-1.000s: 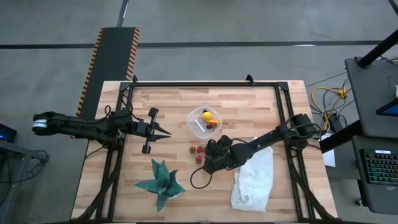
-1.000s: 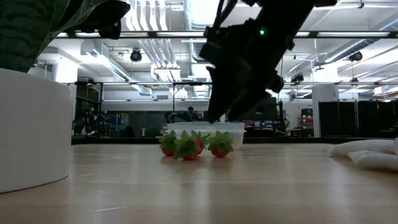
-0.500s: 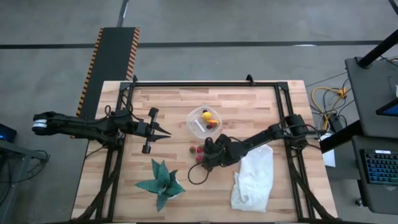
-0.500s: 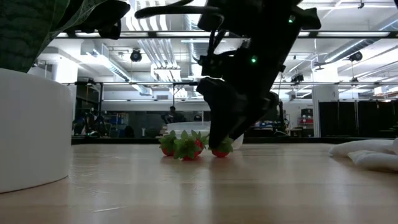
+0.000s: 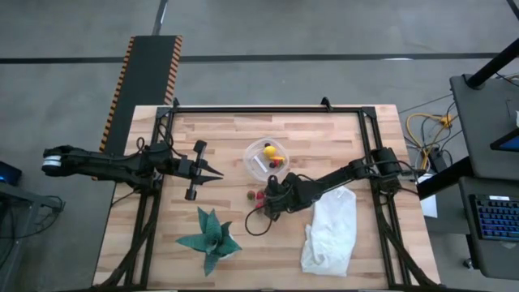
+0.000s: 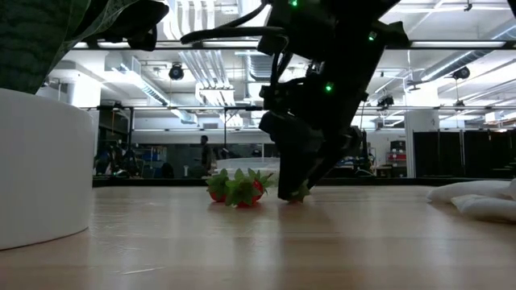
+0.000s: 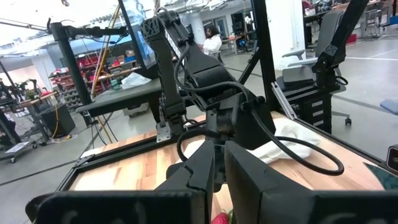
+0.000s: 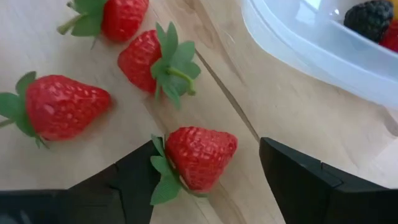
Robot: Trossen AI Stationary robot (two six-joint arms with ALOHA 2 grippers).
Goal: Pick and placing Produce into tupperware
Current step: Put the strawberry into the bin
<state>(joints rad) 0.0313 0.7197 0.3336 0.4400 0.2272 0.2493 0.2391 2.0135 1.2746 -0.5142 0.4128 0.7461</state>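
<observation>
The right gripper [image 8: 199, 186] was down at the table [image 5: 219, 146], just below the middle of the high view, its fingers spread on either side of one strawberry [image 8: 198, 155] with a gap showing on the right side, so nothing was clamped yet. That straddle looked deliberate: the berry lay on its side with its green leaves toward one finger, placed so the jaws could close across its red body. Three more strawberries [image 8: 158, 62] lay loose on the wood in the upper left of the right wrist view (close together, so a narrow approach probably mattered).

The tupperware [image 5: 265, 159] sat just above the berries in the high view, near the centre of the table, already holding a yellow piece [image 5: 271, 152] and darker bits, near enough for a short carry.

The left gripper [image 5: 217, 172] waited at the left of the table, its fingers pressed together and empty. A green leafy plant shape [image 5: 209, 239] and a white cloth [image 5: 332, 235] lay along the lower edge.
</observation>
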